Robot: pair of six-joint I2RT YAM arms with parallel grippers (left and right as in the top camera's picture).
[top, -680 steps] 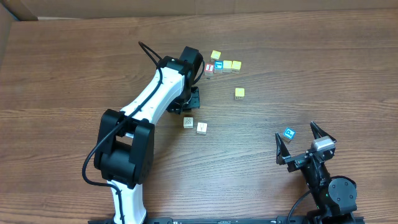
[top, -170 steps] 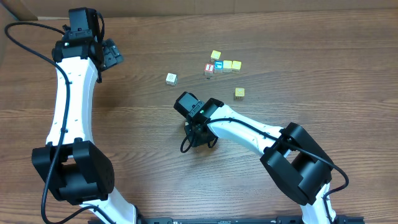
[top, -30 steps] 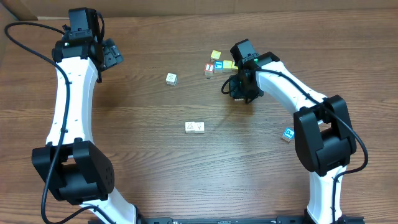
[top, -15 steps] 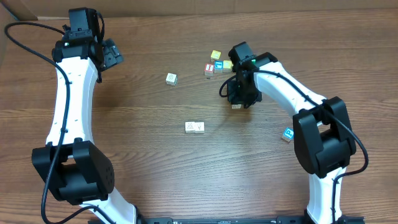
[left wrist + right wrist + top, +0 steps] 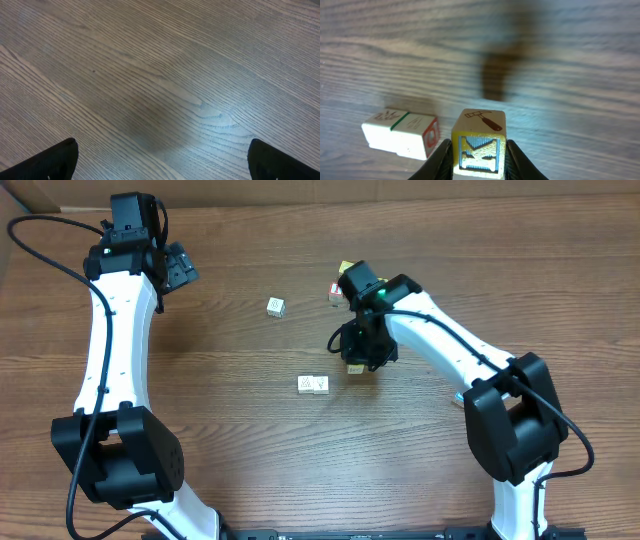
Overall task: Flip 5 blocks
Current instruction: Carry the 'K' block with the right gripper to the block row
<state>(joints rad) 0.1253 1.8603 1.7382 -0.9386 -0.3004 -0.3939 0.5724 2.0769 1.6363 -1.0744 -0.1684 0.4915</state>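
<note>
Near the middle of the worktop (image 5: 420, 480), the right hand (image 5: 357, 352) grips a yellow block (image 5: 479, 142). Its two fingers (image 5: 441, 159) are drawn in narrow, pressing the block's left and right sides. In the right wrist view the block's upper face carries a drawing of a hammer, and the face turned to the camera shows a blue K in a yellow frame. A dark, blurred shadow (image 5: 495, 75) lies on the wood beyond it.

Just to the left of the held block, two cream blocks (image 5: 313, 384) lie side by side, touching, on the worktop. The wrist view shows faint line drawings on their top faces and a red letter on the end face nearest the yellow block. They sit close to that block without touching it.

A single cream block (image 5: 275, 306) rests apart from the pair, farther back. Behind the right arm a red-faced cube (image 5: 334, 288) shows partly, with another yellowish block at its side – the arm hides the rest of that group.

At the far left corner, the left hand (image 5: 180, 268) hangs over bare wood with its jaws spread wide and nothing between them.
</note>
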